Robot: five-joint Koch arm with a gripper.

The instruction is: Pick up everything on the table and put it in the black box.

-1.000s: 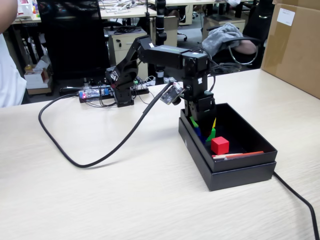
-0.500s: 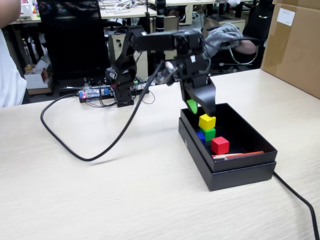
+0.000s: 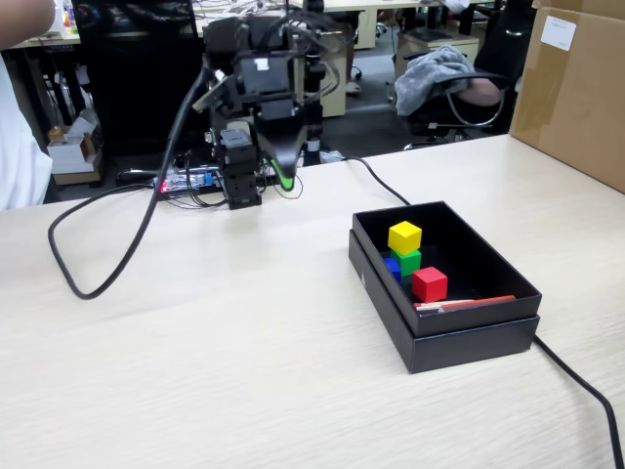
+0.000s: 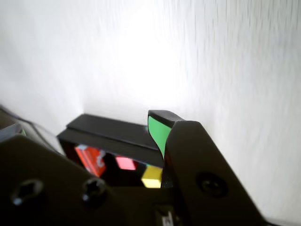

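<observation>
The gripper [image 3: 284, 179], grip unreadable, has swung back from the black box [image 3: 386, 294], leaving the yellow cube [image 3: 404, 236] stacked on the green cube [image 3: 409, 261], so the table looks cleared.

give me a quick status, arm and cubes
Gripper up near the arm's base, carrying nothing. Yellow cube, green cube, blue cube, red cube all in the black box. Nothing in the way.

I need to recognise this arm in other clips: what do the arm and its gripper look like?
A small arm of matte black plastic blocks, with a thick black cable looping off it across the table. The black gripper has bright green jaw pads, and hex screws show in the wrist view.
</observation>
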